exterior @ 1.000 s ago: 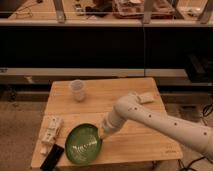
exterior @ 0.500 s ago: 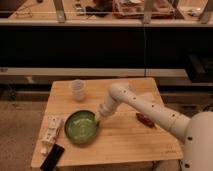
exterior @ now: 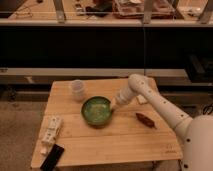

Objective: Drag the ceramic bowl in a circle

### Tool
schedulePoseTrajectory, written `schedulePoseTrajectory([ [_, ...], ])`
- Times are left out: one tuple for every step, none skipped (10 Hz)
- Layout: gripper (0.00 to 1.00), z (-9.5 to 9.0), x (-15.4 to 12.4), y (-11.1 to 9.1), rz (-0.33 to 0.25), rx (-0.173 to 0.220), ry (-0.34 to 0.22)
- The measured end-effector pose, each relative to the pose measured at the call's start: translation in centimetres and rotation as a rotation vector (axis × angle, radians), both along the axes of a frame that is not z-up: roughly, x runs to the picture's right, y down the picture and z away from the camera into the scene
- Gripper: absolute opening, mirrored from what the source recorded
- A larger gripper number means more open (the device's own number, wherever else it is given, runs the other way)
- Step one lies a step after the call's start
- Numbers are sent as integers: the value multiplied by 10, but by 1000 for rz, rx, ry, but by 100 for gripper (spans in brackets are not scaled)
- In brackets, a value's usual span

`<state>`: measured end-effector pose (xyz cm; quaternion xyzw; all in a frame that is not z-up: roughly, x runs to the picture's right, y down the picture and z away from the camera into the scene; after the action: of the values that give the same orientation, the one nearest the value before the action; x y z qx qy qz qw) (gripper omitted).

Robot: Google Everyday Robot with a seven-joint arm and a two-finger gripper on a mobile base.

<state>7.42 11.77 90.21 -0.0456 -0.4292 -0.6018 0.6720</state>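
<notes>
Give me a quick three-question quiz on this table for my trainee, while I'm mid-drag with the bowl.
1. Multiple choice: where is the pincer on the ceramic bowl? A) at its right rim B) at its left rim C) inside it, at the centre
2. True or false: a brown object lies on the table to the right of the bowl.
3. Short answer: which vessel stands beyond the bowl, toward the table's far left?

Key: 1. A, with the pincer shut on the rim. 2. True. 3. The translucent cup.
</notes>
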Motion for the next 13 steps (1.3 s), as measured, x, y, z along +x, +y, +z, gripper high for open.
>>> schedulePoseTrajectory([
  [0, -2, 24, 4, -2, 8, 14],
  [0, -10, 51, 19, -16, 3, 28],
  [0, -16, 63, 28, -22, 0, 34],
  [0, -25, 78, 41, -36, -3, 45],
  [0, -34, 88, 51, -48, -6, 52],
  [0, -41, 95, 62, -62, -12, 57],
  [0, -47, 98, 73, -76, -21, 59],
  [0, -55, 97, 90, -105, -36, 52],
  [0, -61, 91, 101, -132, -47, 38],
  [0, -64, 85, 107, -149, -53, 27],
  [0, -66, 78, 110, -164, -57, 14],
  [0, -68, 63, 112, -179, -61, -11],
  [0, -69, 54, 111, -185, -65, -27],
])
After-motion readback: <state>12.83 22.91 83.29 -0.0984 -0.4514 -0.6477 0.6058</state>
